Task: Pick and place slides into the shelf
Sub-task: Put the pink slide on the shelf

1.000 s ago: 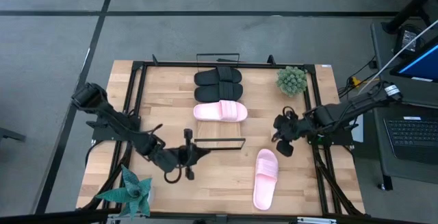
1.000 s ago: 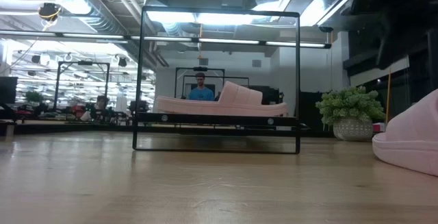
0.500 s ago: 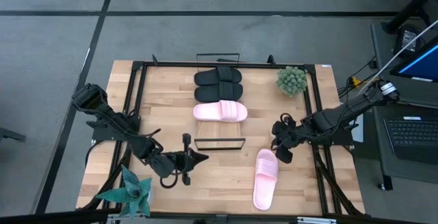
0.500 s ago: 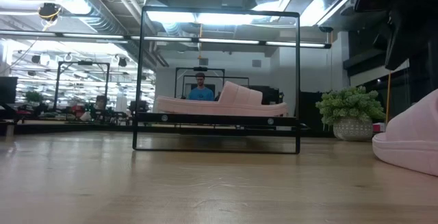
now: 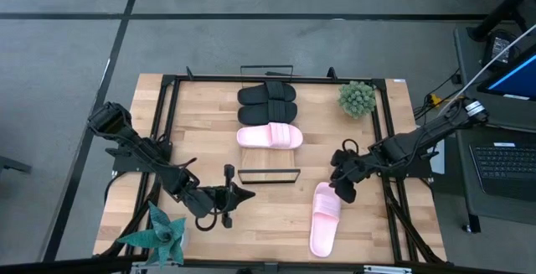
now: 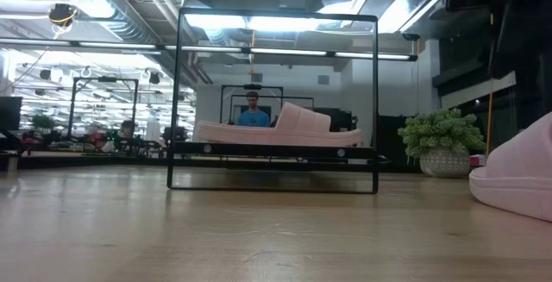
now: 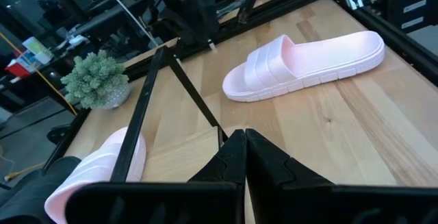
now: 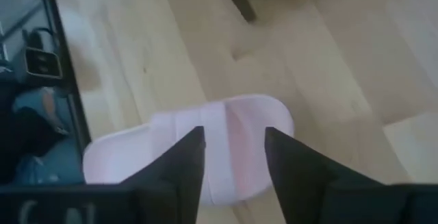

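Right gripper (image 5: 345,188) hangs with fingers partly open, nothing grasped, by the strap end of a loose pink slide (image 5: 325,219) lying on the tabletop (image 5: 276,219). Shelf (image 5: 268,144), carrying two black slides (image 5: 267,103) and one pink slide (image 5: 269,137), lies beyond and to its side. Left gripper (image 5: 248,193) waits clenched empty by the shelf's rail (image 5: 269,176).
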